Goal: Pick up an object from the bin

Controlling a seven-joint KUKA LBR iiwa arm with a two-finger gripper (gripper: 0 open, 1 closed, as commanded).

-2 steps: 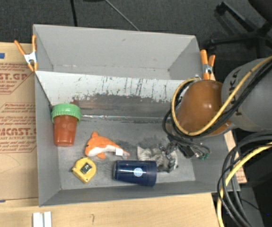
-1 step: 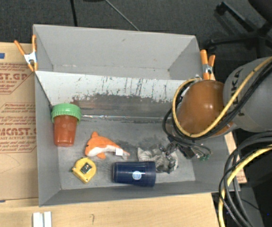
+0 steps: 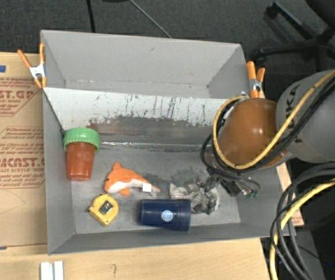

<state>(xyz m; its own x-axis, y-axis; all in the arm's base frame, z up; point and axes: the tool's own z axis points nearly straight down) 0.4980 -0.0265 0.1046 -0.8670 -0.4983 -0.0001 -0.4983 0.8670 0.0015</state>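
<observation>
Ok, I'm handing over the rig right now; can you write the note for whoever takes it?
Hand: low at the view's right end of the bin, beside a small grey-white crumpled thing; grip unclear.
Nearby: dark blue cylinder lying on its side.
Toward the view's left: orange toy fish, yellow tape measure, orange cup with green lid.
Done: nothing visibly lifted.
Left: grasp one thing and raise it out.
</observation>
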